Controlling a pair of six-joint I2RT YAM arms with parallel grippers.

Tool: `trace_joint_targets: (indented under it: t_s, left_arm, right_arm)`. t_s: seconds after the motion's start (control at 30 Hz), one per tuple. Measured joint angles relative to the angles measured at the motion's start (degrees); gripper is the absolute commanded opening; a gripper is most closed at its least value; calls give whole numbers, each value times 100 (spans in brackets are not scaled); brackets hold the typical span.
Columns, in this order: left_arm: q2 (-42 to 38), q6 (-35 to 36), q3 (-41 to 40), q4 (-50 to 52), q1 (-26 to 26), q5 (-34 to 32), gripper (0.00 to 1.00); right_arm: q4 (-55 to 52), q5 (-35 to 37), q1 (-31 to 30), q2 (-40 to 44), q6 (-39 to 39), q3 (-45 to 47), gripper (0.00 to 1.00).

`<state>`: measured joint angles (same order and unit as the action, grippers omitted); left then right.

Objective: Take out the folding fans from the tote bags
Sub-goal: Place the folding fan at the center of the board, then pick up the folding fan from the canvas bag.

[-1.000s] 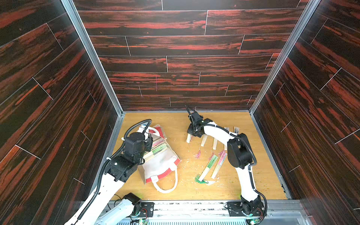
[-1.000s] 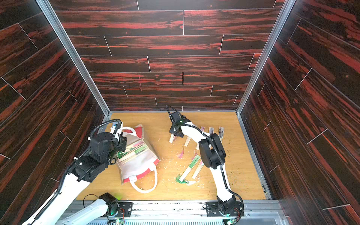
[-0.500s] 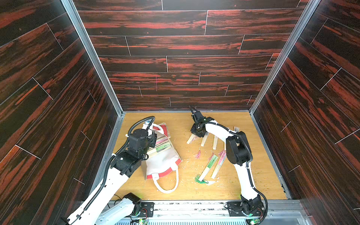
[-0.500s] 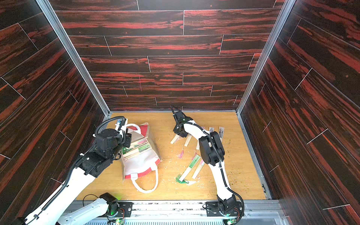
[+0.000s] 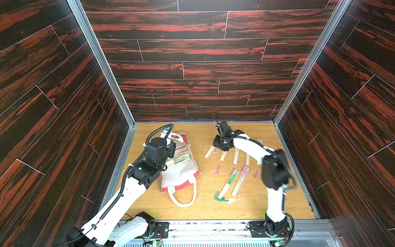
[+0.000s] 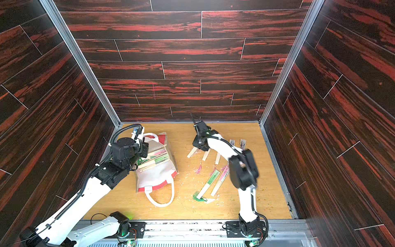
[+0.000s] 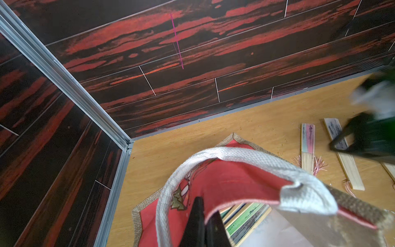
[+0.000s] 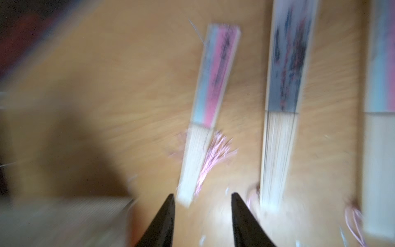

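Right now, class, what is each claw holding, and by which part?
The left claw pinches the tote bag by its mouth rim, beside the rope handle. The right claw is open and holds nothing; a pink-tasselled fan lies loose near its tips.

Both top views hang high above the near edge of the cell, over the arm bases, and look down and forward to the back wall. They are far off, and each takes in the whole wooden floor and both arms.

The left wrist camera rides just behind the left gripper, close over the tote bag and its rope handle. It faces the far corner, with folding fans in sight off to the pincer's side.

The right wrist camera sits just behind the right gripper – very near the floor, blurred – and looks past the tips at those same fans, which both top views show just beside that pincer.
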<state>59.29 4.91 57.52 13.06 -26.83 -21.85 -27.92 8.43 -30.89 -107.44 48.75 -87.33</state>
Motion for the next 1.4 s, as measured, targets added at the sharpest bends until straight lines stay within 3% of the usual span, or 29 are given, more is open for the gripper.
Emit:
trace_joint_targets:
  t_s: [0.1, 0.2, 0.3, 0.4, 0.7, 0.9, 1.17, 1.4]
  left_arm:
    - [39, -48, 2, -66, 15, 20, 0]
    - [48, -87, 0, -98, 20, 37, 0]
    - [48, -131, 0, -105, 26, 39, 0]
    - [63, -175, 0, -109, 31, 37, 0]
    - [190, -308, 74, -87, 33, -61, 0]
    - [466, -435, 337, -20, 33, -131, 0]
    - [555, -737, 382, -28, 33, -179, 0]
    - [479, -903, 382, -35, 50, -170, 0]
  right_arm:
    - [817, 42, -280, 1416, -120, 1128, 43]
    - [1729, 184, -966, 2614, -376, 2083, 42]
    - [2437, 334, -1814, 3375, -767, 2743, 40]
    - [2769, 518, -2492, 3563, -1154, 2946, 39]
    - [3191, 546, -3827, 2850, -1873, 2981, 33]
    - [3165, 280, -3882, 2308, -1996, 2874, 33]
    - [2793, -94, -3884, 955, -1987, 1871, 30]
    - [2677, -341, -3779, 330, -1775, 1633, 29]
